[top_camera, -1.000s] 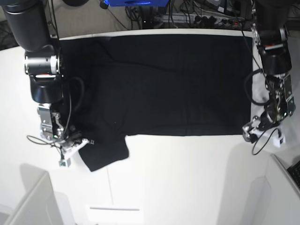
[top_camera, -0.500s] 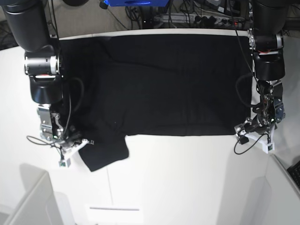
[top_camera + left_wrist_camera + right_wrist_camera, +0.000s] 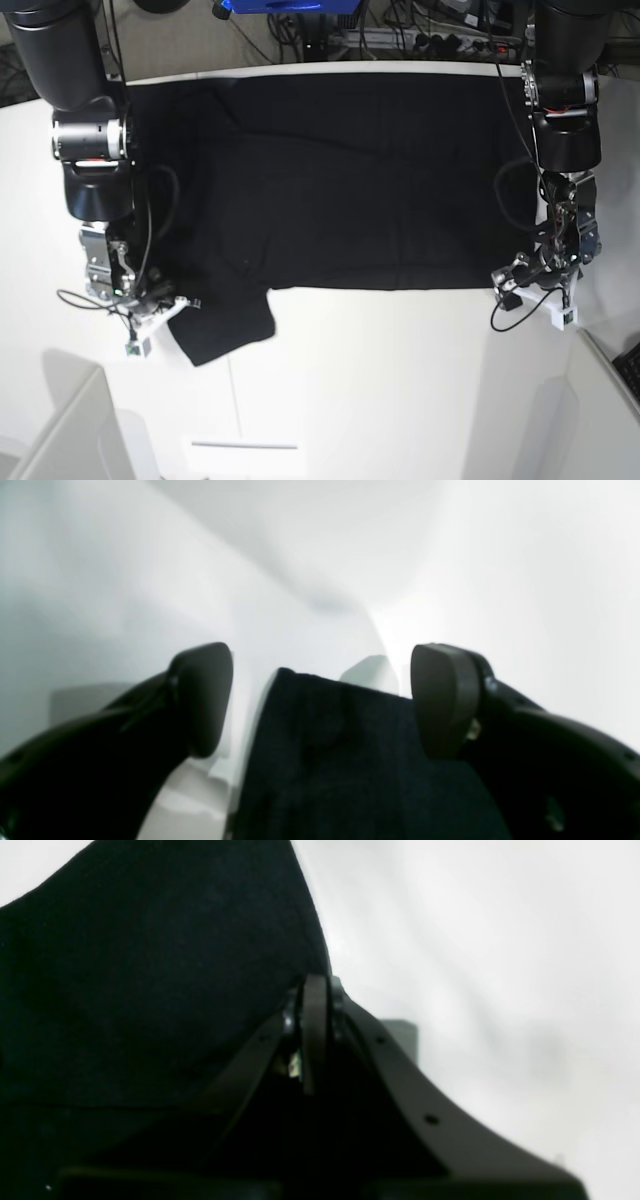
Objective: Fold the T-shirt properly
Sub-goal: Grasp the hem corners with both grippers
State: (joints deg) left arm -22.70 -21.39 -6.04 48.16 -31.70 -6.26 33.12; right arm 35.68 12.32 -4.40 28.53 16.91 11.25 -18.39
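1. T-shirt (image 3: 360, 180): plain black, spread flat across table's far half, lightly creased.
2. One sleeve (image 3: 225, 325) juts toward near-left edge.
3. Hem corner lies at the near right; no print visible.

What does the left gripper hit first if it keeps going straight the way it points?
Most likely the T-shirt: its black corner already lies between the open fingers of the left gripper. Beyond that only white table shows. Depth is blurry, so contact height is unclear.
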